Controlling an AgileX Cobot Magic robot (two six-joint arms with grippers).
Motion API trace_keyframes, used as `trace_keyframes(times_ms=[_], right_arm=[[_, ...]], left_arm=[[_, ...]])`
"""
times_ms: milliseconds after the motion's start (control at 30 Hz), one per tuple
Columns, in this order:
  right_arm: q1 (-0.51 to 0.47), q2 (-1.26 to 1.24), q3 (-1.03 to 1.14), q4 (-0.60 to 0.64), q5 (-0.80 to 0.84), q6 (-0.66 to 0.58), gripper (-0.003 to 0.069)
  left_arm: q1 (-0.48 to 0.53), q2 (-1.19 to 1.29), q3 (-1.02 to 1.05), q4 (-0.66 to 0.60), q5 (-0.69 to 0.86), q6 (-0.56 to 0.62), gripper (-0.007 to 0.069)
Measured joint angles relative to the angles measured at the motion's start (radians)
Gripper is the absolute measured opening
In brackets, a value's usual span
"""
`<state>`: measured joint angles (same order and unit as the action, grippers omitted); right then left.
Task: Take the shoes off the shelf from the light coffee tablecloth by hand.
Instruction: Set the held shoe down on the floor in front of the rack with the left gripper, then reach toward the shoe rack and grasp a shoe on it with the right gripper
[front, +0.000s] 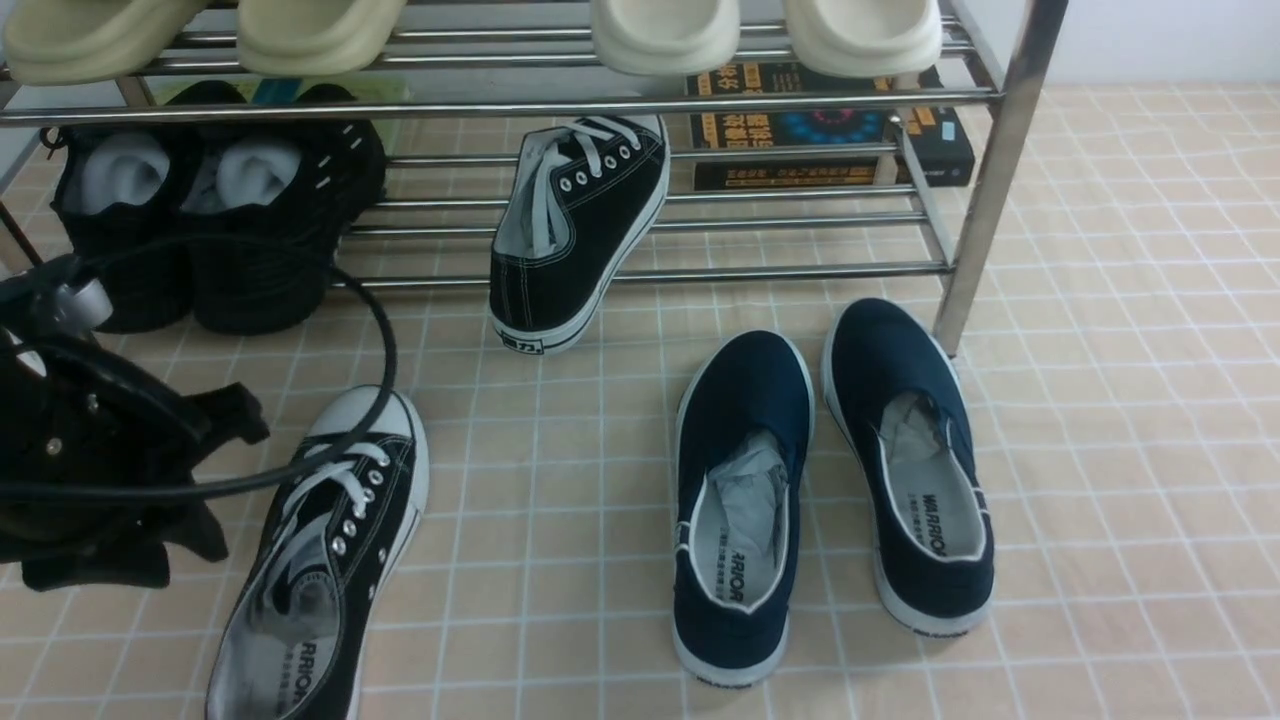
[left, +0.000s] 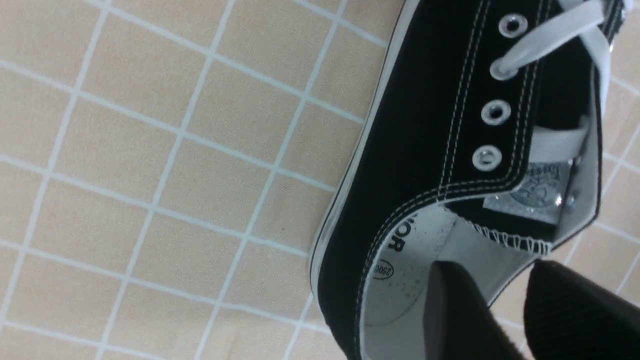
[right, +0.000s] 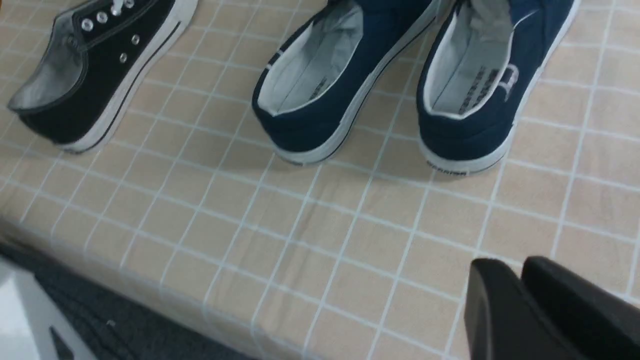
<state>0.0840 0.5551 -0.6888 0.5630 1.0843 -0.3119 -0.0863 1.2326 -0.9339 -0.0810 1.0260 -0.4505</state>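
Observation:
One black canvas sneaker (front: 320, 560) with white laces lies flat on the light coffee tablecloth (front: 560, 500) at the front left; it also shows in the right wrist view (right: 95, 75). The other sneaker (front: 580, 235) leans toe-up on the chrome shelf's lowest bars (front: 780, 271), its heel on the cloth. My left gripper (front: 215, 480) is open just left of the flat sneaker. In the left wrist view the gripper (left: 490, 267) hangs over the sneaker's (left: 425, 125) collar, one finger above the insole, the other above the cloth. My right gripper (right: 507, 265) is slightly open and empty.
Two navy slip-ons (front: 740, 500) (front: 910, 470) stand on the cloth by the shelf's right post (front: 985, 200). All-black shoes with grey paper (front: 200, 220) sit at the shelf's left. Cream slippers (front: 665, 30) rest on the upper tier; a book (front: 830, 130) lies behind. The table's front edge (right: 125, 290) is near my right gripper.

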Motion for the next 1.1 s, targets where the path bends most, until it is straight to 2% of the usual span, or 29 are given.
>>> trace_keyframes(times_ms=[67, 167, 367, 467, 567, 600, 633, 700, 767, 867, 900, 933, 1100], right_arm=[[0.050, 0.081, -0.065, 0.001, 0.045, 0.000, 0.0095], [0.120, 0.184, -0.123, 0.007, 0.072, 0.000, 0.0095], [0.400, 0.522, -0.247, 0.056, 0.100, -0.001, 0.0095], [0.544, 0.699, -0.361, -0.027, 0.086, 0.039, 0.0095], [0.650, 0.883, -0.523, -0.193, 0.086, 0.140, 0.0089], [0.661, 0.910, -0.550, -0.219, 0.088, 0.160, 0.0085], [0.692, 1.000, -0.649, -0.315, 0.096, 0.233, 0.0062], [0.707, 1.135, -0.818, -0.406, 0.118, 0.336, 0.0006], [0.708, 1.249, -0.979, -0.456, 0.137, 0.401, -0.0015], [0.701, 1.406, -1.221, -0.487, 0.147, 0.493, -0.0016], [0.701, 1.417, -1.239, -0.487, 0.148, 0.500, -0.0016], [0.697, 1.516, -1.400, -0.499, 0.150, 0.567, -0.0016], [0.697, 1.769, -1.815, -0.563, 0.159, 0.720, 0.0017]], left_arm=[[0.000, -0.023, -0.028, 0.014, 0.013, 0.031, 0.0271], [0.000, -0.042, -0.060, 0.042, 0.032, 0.060, 0.0245], [0.000, -0.064, -0.078, 0.132, 0.078, 0.072, 0.0041], [0.000, -0.064, -0.078, 0.139, 0.097, 0.101, 0.0005], [0.000, -0.064, -0.078, 0.139, 0.106, 0.120, 0.0001], [0.000, -0.064, -0.078, 0.139, 0.106, 0.120, 0.0001], [0.000, -0.064, -0.078, 0.143, 0.107, 0.122, 0.0001], [0.000, -0.064, -0.078, 0.147, 0.108, 0.123, 0.0001], [0.000, -0.064, -0.078, 0.147, 0.110, 0.123, 0.0001], [0.000, -0.064, -0.078, 0.147, 0.118, 0.126, 0.0004], [0.000, -0.064, -0.078, 0.147, 0.118, 0.126, 0.0004], [0.000, -0.064, -0.078, 0.147, 0.118, 0.126, 0.0006], [0.000, -0.064, -0.078, 0.148, 0.123, 0.126, 0.0012]])
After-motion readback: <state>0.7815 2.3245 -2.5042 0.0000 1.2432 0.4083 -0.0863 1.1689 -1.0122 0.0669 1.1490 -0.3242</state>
